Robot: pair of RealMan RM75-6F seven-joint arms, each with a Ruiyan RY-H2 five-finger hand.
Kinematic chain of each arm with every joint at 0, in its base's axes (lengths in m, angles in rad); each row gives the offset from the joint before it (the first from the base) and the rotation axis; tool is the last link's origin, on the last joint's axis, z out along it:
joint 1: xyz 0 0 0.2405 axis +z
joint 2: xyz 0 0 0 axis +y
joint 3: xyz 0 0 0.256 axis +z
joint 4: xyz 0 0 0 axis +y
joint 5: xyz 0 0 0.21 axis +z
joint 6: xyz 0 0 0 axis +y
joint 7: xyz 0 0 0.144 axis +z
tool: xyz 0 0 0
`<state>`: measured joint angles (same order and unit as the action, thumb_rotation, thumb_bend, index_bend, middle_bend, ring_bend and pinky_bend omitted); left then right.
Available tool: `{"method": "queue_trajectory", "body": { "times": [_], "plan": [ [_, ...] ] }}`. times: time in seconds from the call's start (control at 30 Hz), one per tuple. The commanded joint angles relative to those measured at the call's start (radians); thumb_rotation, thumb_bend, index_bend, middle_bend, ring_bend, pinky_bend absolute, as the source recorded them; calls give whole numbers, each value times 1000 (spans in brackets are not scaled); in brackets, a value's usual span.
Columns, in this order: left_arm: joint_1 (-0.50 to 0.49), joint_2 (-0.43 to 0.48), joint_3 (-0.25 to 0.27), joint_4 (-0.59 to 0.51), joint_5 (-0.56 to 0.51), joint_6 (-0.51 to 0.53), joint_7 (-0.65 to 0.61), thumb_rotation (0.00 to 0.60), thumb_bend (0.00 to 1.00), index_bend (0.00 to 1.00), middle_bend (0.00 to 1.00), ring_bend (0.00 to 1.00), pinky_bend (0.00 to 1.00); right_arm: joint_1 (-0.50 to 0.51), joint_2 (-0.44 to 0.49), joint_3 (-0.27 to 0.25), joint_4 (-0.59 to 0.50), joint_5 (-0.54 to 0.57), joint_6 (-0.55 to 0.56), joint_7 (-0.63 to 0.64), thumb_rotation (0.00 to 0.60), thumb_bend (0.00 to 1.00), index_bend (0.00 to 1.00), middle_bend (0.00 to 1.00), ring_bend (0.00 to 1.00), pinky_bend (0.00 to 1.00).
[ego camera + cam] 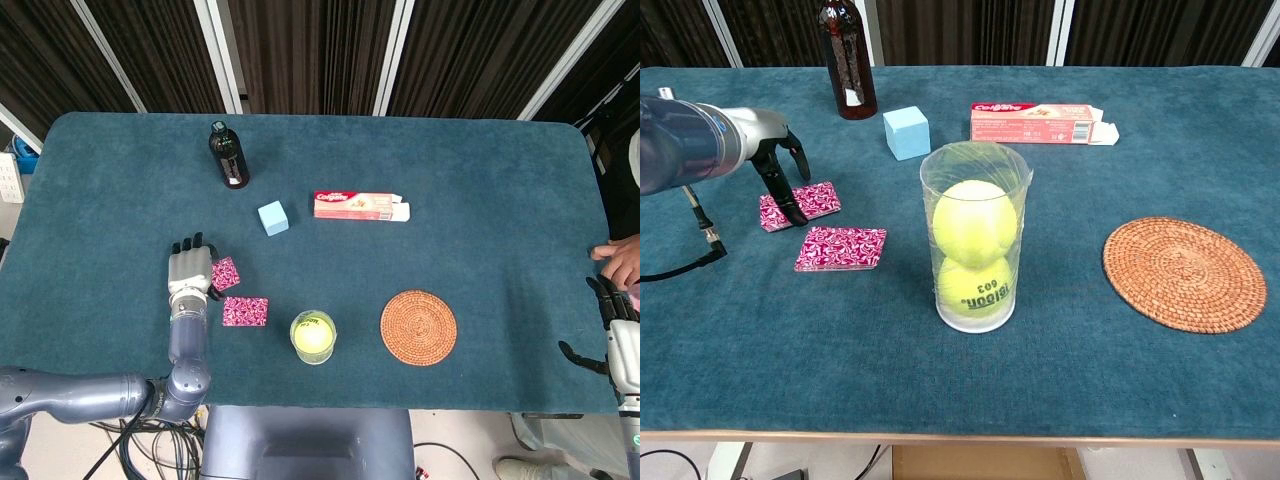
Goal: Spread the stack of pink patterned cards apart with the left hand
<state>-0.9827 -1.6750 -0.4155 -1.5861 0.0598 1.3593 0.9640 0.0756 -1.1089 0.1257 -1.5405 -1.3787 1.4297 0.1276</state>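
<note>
Two pink patterned card piles lie apart on the blue table: one [226, 272] [816, 199] partly under my left hand, the other [245, 311] [841, 248] nearer the front edge. My left hand [189, 271] [782, 172] hangs over the left part of the far pile, fingers pointing down, and a fingertip [797, 215] touches the pile's front edge. It holds nothing. My right hand [612, 345] sits at the table's right front corner with fingers spread, away from the cards.
A clear cup with two tennis balls [313, 337] [976, 236] stands right of the cards. A light blue cube [272, 217] [906, 132], dark bottle [228, 154] [846, 60], toothpaste box [360, 206] [1044, 122] and woven coaster [418, 327] [1184, 273] lie further off. A person's hand [620, 262] rests at the right edge.
</note>
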Motion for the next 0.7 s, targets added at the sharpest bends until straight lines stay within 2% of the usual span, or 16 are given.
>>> {"method": "queue_trajectory", "body": {
  "times": [0.03,0.7],
  "plan": [
    [1,-5,2,5,7,-1,-1,600,114,380,85,0,0,0,0,0,0,-1,-1,0,600,174,94,54,156,278],
    [15,-20,9,28,22,-3,13,600,120,401,88,0,0,2,-1,0,1,1,-6,-3,600,174,94,54,156,277]
  ]
}}
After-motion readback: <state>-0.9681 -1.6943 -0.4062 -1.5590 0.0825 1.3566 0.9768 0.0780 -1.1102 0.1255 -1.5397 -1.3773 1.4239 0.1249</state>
